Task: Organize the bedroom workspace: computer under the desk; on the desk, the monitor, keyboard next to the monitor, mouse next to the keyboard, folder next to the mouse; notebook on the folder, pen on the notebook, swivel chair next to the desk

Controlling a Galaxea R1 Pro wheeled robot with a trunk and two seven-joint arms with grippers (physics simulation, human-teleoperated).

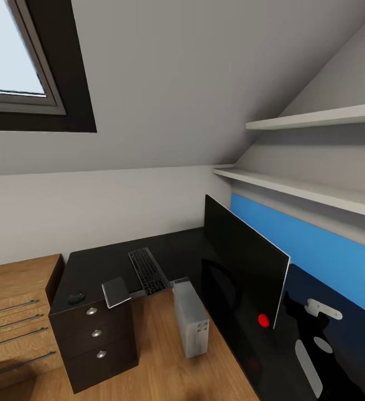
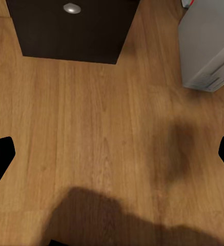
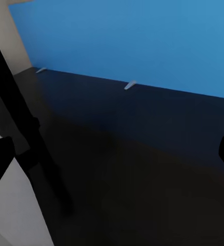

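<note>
Left hand point(image 2: 112, 151), fingers spread wide and empty, hangs over wood floor; light grey box-shaped computer tower point(image 2: 208, 46) sits ahead, near.

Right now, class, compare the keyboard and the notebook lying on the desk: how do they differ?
The keyboard is long, narrow and black with rows of keys; the notebook is shorter, squarer, plain grey. The keyboard lies mostly on the desk top, one end past its front edge; the notebook sits at the edge above the drawers, one corner overhanging. Both are thin, flat rectangles.
</note>
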